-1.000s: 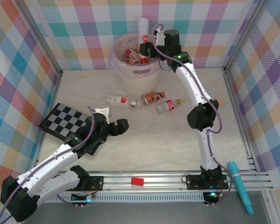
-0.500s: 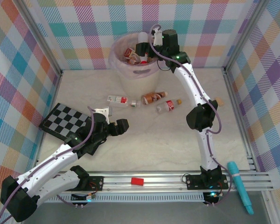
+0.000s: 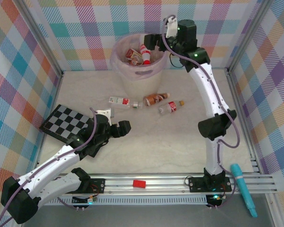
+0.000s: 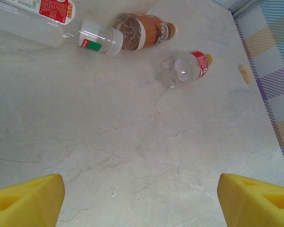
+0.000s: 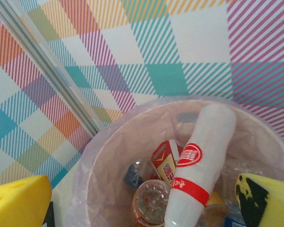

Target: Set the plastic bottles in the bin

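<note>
The left tool (image 4: 142, 198) gapes low; the right tool (image 5: 142, 202) gapes, arm outstretched.

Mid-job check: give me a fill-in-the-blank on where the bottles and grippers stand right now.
1. ___ plastic bottles lie on the table in front of the bin.
2. The right gripper hovers above the ___.
3. The white bottle in the bin wears a ___ label.
4. The left gripper is ___ and empty.
Missing words: three; bin; red; open.

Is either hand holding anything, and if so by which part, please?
Nothing is held: left hand and right hand are both open; the white bottle stands loose in the bin.
</note>
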Tool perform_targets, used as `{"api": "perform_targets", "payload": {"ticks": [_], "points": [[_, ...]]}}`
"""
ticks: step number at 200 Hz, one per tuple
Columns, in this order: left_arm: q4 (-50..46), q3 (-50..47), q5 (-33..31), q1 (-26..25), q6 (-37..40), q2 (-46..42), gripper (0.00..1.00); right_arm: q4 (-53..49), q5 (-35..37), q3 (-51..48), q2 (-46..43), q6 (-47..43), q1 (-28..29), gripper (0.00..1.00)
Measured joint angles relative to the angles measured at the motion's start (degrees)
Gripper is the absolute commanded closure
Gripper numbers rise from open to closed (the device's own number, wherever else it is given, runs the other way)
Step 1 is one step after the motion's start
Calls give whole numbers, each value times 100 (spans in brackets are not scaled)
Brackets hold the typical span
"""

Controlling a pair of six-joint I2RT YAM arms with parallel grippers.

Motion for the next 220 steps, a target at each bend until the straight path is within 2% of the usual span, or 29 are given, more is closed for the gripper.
{"api": "perform_targets", "payload": {"ticks": [37, 87, 137, 190, 220], "points": [[0, 0, -2, 0, 0, -2, 16, -92, 551, -1287, -909, 57, -46, 1], [7, 0, 4, 0, 26, 175, 15, 57, 1154, -3941, -2216, 658, -317, 0], [74, 0, 48, 0, 44, 544, 15, 219, 1690, -5670, -3244, 1235, -492, 1], [313, 0, 63, 0, 39, 815, 15, 623, 1814, -7313, -3672, 2216, -529, 1], [323, 0, 63, 0, 37, 835, 15, 800, 1746, -7726, -3508, 2758, -533, 0]]}}
